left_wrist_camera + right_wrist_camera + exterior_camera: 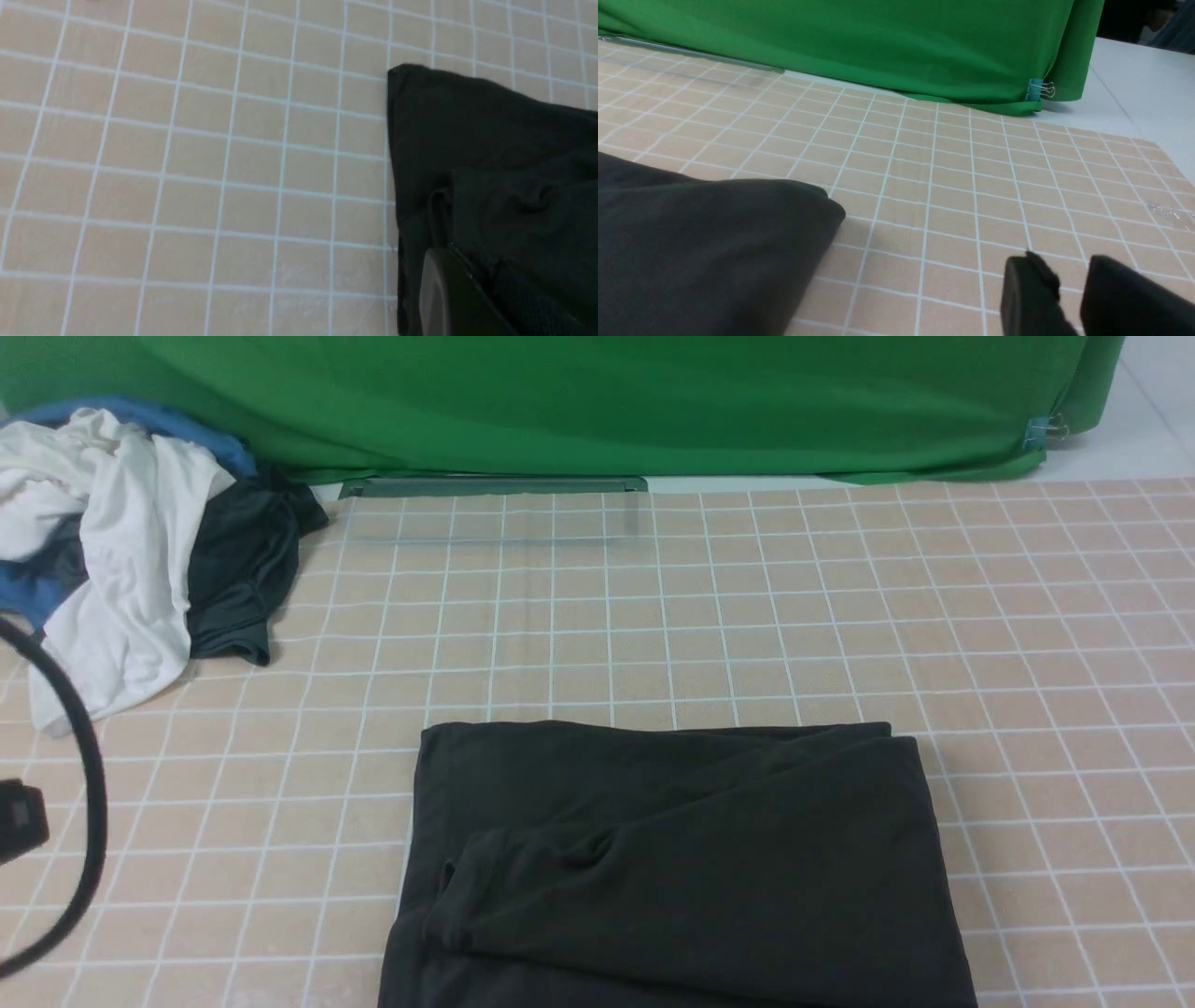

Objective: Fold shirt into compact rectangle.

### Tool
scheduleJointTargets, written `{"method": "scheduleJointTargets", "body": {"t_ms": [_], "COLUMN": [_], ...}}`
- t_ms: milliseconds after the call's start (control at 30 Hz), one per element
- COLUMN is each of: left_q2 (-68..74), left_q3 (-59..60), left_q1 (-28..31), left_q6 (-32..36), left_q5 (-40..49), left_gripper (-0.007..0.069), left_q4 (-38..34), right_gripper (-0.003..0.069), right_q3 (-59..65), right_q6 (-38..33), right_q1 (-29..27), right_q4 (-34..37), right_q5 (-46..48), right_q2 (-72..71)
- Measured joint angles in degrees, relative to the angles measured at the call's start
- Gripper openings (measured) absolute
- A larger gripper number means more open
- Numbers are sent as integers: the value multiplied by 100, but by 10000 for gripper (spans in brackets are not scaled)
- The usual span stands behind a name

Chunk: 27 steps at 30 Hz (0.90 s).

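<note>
Clothes pile [140,541]: a loose heap on the robot's far left, at the back of the mat, well apart from both grippers. A white garment [121,569] lies on top, a blue garment [140,415] shows behind it, and a smaller dark grey garment [245,569] hangs off the side nearest the middle.

Cable [89,784]: a thick black loop at the left edge of the front view, on the left arm's side.

Left gripper [467,298]: only a dark finger shows at the frame's edge in its wrist view. It is closed tight. Its tip sits over the shirt's edge; it pinches no cloth.

Shirt [672,859]: black, folded into a rough rectangle and lying flat on the mat in the near middle, between the two arms. A sleeve fold [523,877] crosses its top layer on the side nearest the left gripper. One corner lies toward the right gripper.

Mat [747,616]: tan with a white grid, under everything; bare beyond the shirt and around the right gripper.

Right gripper [1073,298]: two dark fingers [1027,298] show with a narrow gap between them, so it is partly open and holds nothing. It sits well above bare mat, near the shirt's corner but apart from it.

Green cloth [597,401]: hangs along the back edge, well ahead of both grippers.

Clip [1036,88]: small and blue, pinned to the green cloth's lower corner, far ahead of the right gripper.
</note>
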Motion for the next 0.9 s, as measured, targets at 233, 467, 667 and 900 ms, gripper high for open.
{"method": "scheduleJointTargets", "body": {"t_ms": [233, 467, 667, 900], "left_q2": [-1543, -2030, -2034, -2034], "left_q3": [1533, 2583, 3112, 3290], "left_q1": [0, 0, 0, 0], "left_q6": [844, 985, 1013, 1139], "left_q5": [-2325, -3528, -3528, -3530], "left_gripper": [14, 14, 14, 14], "left_q4": [-2209, -2524, -2047, -494], "right_gripper": [227, 236, 237, 238], "right_q3": [0, 0, 0, 0], "right_q6": [0, 0, 0, 0], "right_q1": [0, 0, 0, 0], "right_q4": [0, 0, 0, 0], "right_q5": [0, 0, 0, 0], "right_q2": [0, 0, 0, 0]}}
